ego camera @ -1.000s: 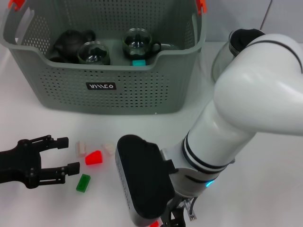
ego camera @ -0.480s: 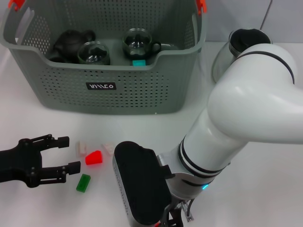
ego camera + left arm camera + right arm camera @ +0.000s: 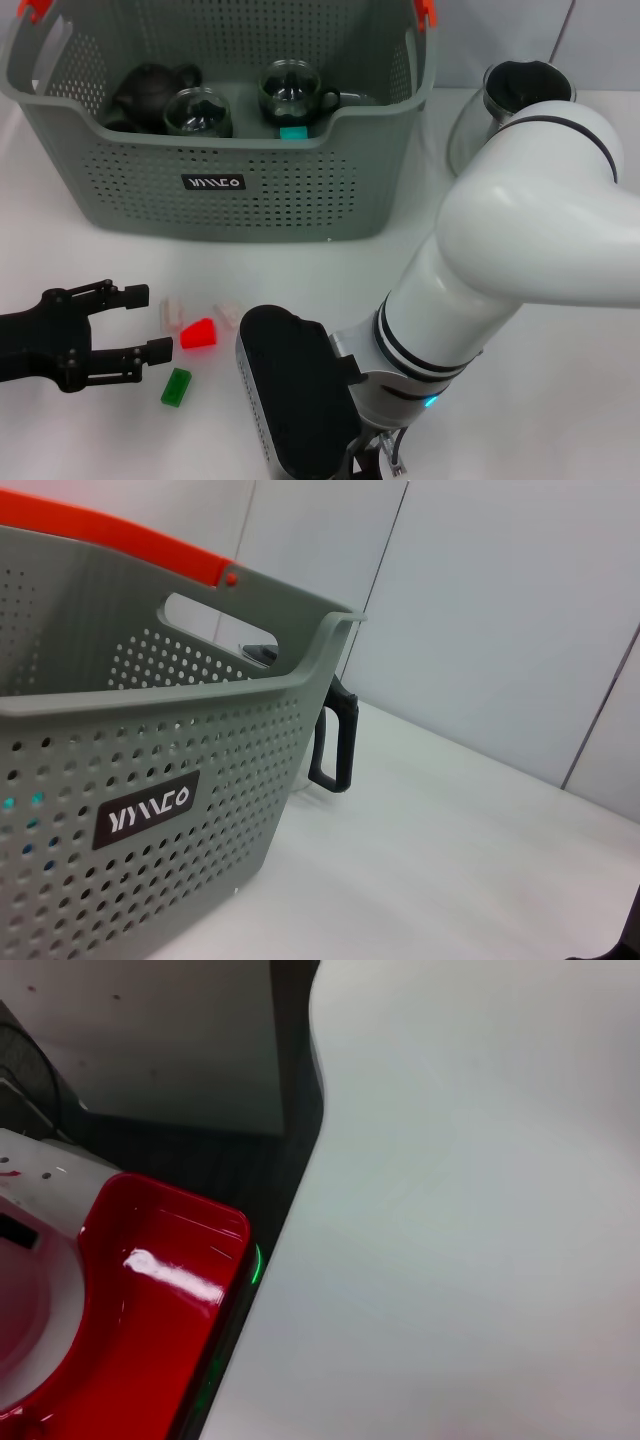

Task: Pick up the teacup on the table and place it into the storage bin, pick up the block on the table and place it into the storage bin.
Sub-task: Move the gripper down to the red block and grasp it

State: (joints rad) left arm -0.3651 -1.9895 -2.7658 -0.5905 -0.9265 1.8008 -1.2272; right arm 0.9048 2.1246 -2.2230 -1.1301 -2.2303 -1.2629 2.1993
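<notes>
The grey-green storage bin [image 3: 250, 190] stands at the back of the table and fills the left half of the left wrist view, storage bin [image 3: 200, 750]. Inside it sit two glass teacups [image 3: 292, 92] [image 3: 198, 112], a black teapot [image 3: 148, 85] and a small teal block [image 3: 293, 132]. On the table in front lie a red block [image 3: 198, 333], a green block [image 3: 176, 386] and two pale blocks [image 3: 171, 312] [image 3: 230, 314]. My left gripper [image 3: 148, 323] is open, low over the table just left of these blocks, holding nothing. My right arm [image 3: 500, 260] bends across the front right; its gripper is out of view.
A glass pitcher [image 3: 505, 105] with a black handle [image 3: 335, 742] stands right of the bin. The right wrist view shows the table's edge [image 3: 300, 1200] and a red and white object [image 3: 150, 1290] below it. The right arm's black housing [image 3: 290, 400] sits close to the blocks.
The right arm's black housing has slid a little left and toward the front edge. The left gripper has barely shifted and stays open.
</notes>
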